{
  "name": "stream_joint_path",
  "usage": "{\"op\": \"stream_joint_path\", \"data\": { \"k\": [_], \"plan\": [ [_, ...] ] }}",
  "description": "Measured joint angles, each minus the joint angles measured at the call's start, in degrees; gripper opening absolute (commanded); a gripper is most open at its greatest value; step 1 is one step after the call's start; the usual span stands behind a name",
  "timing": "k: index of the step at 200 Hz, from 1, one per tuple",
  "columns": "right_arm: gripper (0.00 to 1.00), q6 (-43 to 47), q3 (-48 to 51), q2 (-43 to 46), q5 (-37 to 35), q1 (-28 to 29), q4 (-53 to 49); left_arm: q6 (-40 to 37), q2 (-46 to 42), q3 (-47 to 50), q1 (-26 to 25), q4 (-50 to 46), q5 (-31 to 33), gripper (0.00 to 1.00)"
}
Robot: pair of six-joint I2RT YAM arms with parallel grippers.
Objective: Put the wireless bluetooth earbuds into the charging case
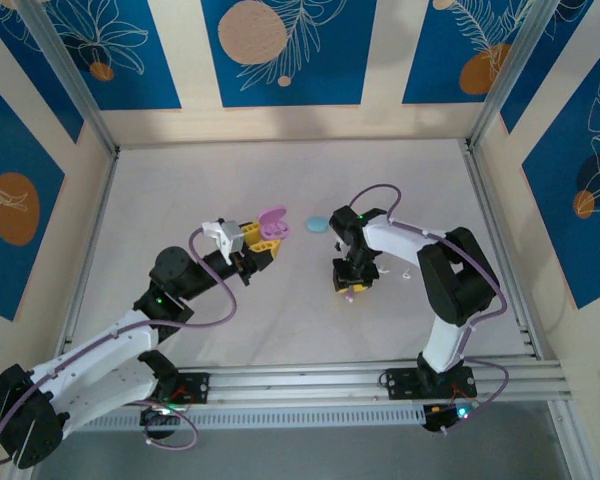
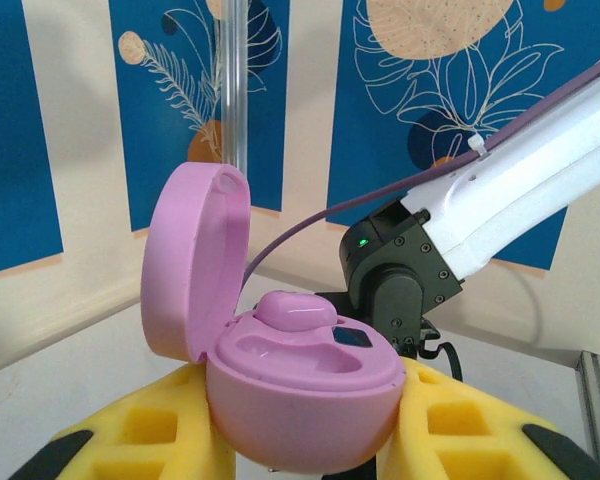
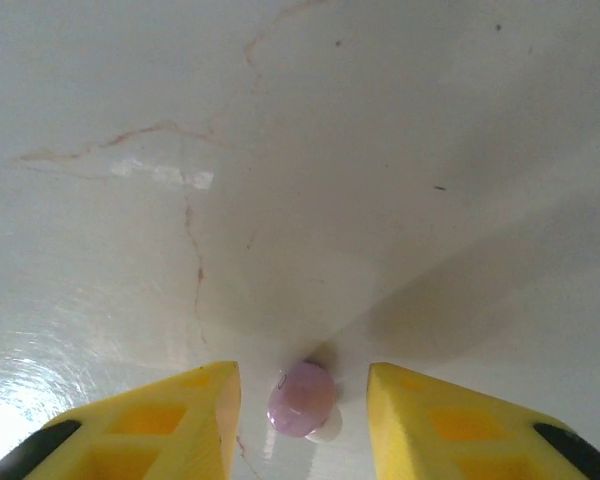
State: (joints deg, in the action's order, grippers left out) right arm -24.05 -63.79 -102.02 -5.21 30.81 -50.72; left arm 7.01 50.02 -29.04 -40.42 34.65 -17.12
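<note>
Grip is what matters just now. The right claw hangs low over the worktop with its jaws partly open, holding nothing. They stand either side of a loose bud, a small pink one lying flat between them and touching neither. Something pale peeks out right beside it, and I can't tell whether that is part of the bud or a second one.

The left claw is closed on the case, gripping its base and holding it up off the worktop. Its lid is swung back, and the open face is tilted toward the right arm. Inside the case, a seated bud fills the far socket, while the near socket looks empty. The loose bud lies off to the right of the case, well apart from it. A blue case rests shut near the case, a little beyond it.

I take the step in hand to be picking up the loose bud. Done well, the claw would centre on it, settle almost to the surface and close gently. The thing is rounded and slick, and it will probably squirt out under a skewed or hard pinch. A hold low on its body would leave the seating end free for the empty socket. The left arm should hold the case steady meanwhile.
</note>
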Motion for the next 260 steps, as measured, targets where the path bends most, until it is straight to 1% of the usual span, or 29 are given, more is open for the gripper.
{"op": "stream_joint_path", "data": {
  "k": [36, 91, 143, 182, 195, 207, 260],
  "plan": [
    [0.36, -1.75, -0.02, -0.46, -0.31, 0.55, -0.52, 0.00, -0.02, 0.00, 0.00, 0.00, 0.33, 0.23],
    [0.33, -2.05, -0.87, -2.21, -1.40, 3.69, -1.68, 0.00, 0.02, 0.00, 0.00, 0.00, 0.70, 0.22],
    [0.28, -2.19, -1.77, -3.23, -3.67, 4.46, -2.91, 0.00, 0.00, 0.00, 0.00, 0.00, 0.70, 0.22],
    [0.27, -2.43, -1.95, -3.32, -4.83, 5.05, -3.19, 0.00, 0.00, 0.00, 0.00, 0.00, 0.72, 0.22],
    [0.27, -2.58, -2.03, -3.32, -5.22, 5.20, -3.21, 0.00, 0.00, 0.00, 0.00, 0.00, 0.70, 0.22],
    [0.31, -2.69, -2.12, -3.32, -5.44, 5.29, -3.43, 0.00, 0.00, 0.00, 0.00, 0.00, 0.72, 0.22],
    [0.32, -3.04, -3.76, -3.56, -8.96, 7.45, -5.62, 0.00, 0.00, 0.00, 0.00, 0.00, 0.70, 0.23]
  ]
}}
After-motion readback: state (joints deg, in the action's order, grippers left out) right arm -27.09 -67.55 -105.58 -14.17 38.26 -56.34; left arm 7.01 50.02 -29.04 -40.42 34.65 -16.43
